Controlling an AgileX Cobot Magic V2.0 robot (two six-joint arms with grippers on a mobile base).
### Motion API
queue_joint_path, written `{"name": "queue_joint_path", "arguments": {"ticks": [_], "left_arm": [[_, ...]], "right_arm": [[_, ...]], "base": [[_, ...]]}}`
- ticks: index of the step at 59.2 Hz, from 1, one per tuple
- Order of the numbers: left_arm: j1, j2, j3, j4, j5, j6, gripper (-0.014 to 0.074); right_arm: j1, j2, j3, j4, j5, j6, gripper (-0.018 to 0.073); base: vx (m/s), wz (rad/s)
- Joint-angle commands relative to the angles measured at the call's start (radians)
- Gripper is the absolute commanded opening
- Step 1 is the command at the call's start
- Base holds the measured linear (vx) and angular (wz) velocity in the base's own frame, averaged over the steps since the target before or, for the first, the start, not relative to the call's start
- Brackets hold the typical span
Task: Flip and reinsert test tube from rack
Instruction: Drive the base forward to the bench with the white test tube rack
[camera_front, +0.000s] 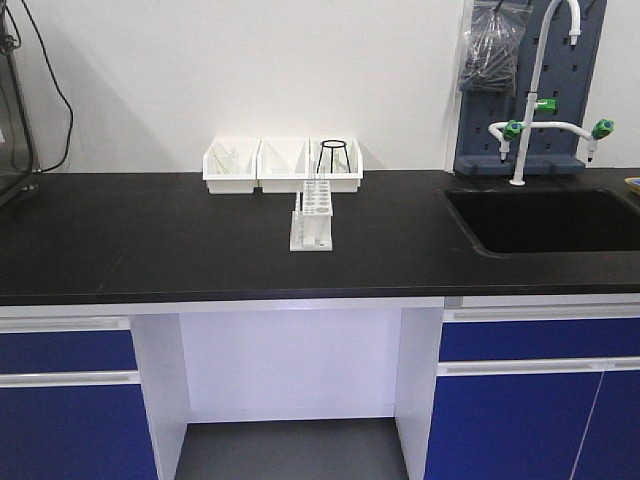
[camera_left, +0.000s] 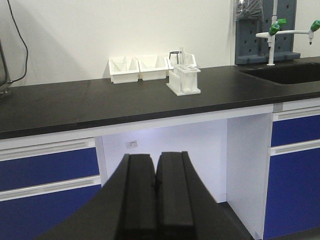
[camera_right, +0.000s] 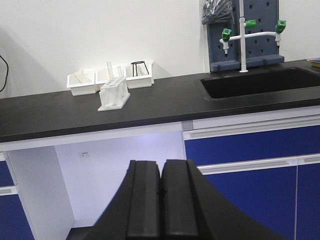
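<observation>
The small white rack (camera_front: 311, 215) stands on the black counter (camera_front: 150, 240), just in front of three white bins. A slim clear test tube (camera_left: 181, 56) rises upright above the rack's (camera_left: 183, 80) top plate; it also shows in the right wrist view as the test tube (camera_right: 109, 70) in the rack (camera_right: 114, 94). My left gripper (camera_left: 156, 156) is shut with nothing in it, in front of the counter and far from the rack. My right gripper (camera_right: 161, 162) is likewise shut, empty and above counter height. Neither gripper appears in the front view.
Three white bins (camera_front: 283, 165) line the wall behind the rack; the right one holds a black wire stand (camera_front: 334, 156). A black sink (camera_front: 545, 220) with a white faucet (camera_front: 540, 100) lies to the right. Blue cabinets (camera_front: 65, 400) flank a knee opening (camera_front: 290, 390).
</observation>
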Motion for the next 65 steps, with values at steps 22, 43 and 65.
{"name": "queue_joint_path", "arguments": {"ticks": [22,43,65], "left_arm": [[0.0,-0.008,-0.006,0.0,-0.081,-0.002,-0.0006],[0.0,-0.008,-0.006,0.0,-0.081,-0.002,-0.0006],[0.0,-0.008,-0.006,0.0,-0.081,-0.002,-0.0006]], "right_arm": [[-0.003,-0.013,0.002,-0.012,-0.077,-0.009,-0.0011],[-0.003,-0.013,0.002,-0.012,-0.077,-0.009,-0.0011],[-0.003,-0.013,0.002,-0.012,-0.077,-0.009,-0.0011]], "base": [[0.0,0.0],[0.02,-0.01],[0.23,0.05]]}}
